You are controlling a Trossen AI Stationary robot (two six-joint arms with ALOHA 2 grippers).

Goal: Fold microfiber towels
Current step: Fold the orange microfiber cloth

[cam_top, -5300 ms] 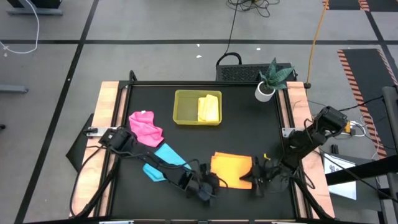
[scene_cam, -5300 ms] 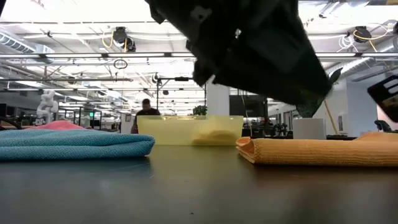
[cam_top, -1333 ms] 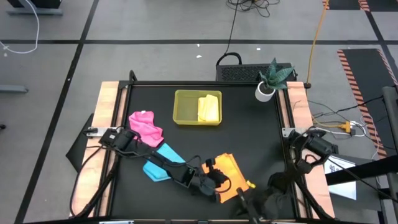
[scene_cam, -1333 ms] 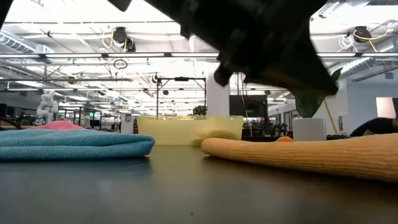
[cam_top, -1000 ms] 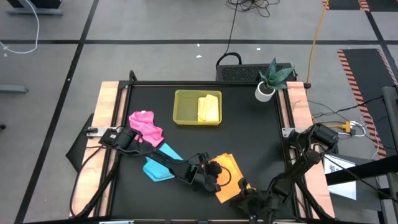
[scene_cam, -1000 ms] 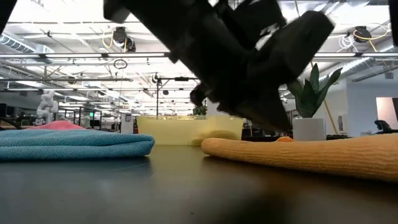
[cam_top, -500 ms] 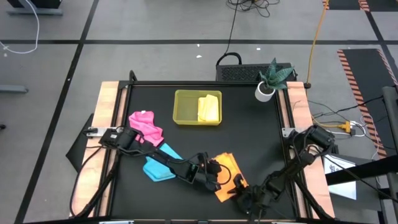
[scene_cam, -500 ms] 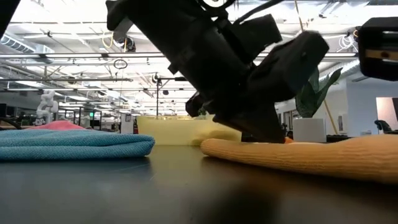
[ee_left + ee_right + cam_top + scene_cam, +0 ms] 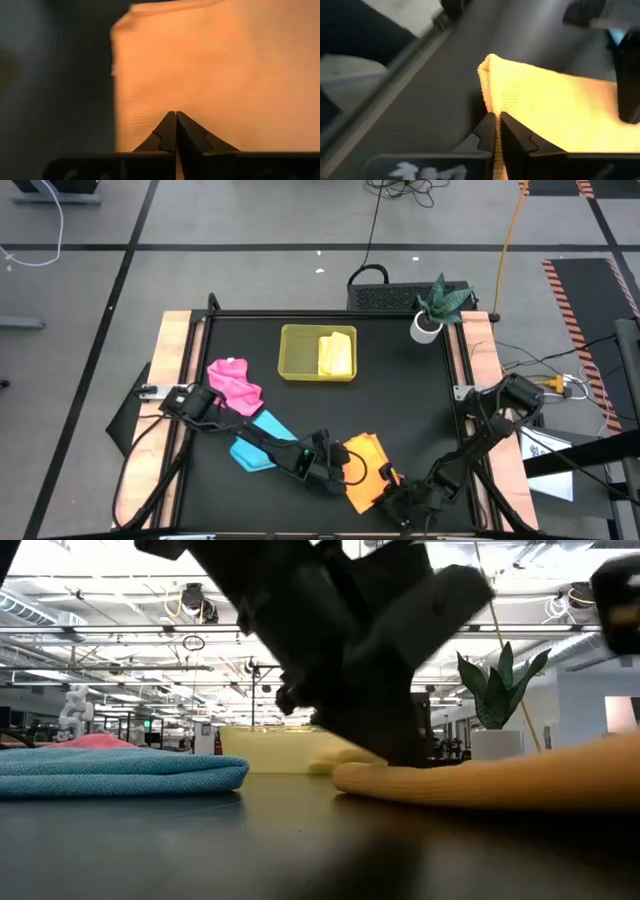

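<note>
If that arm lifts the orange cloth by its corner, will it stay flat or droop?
Probably droop: the orange towel lies in soft rounded folds, with no crisp edges. It looks light and thin. Its ribbed weave should resist slipping from the right gripper, whose jaws pinch its edge.

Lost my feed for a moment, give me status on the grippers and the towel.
Left gripper shut, tips down on the orange towel. Right gripper shut, pinching that towel's edge near the table's front. Nothing in the way.
</note>
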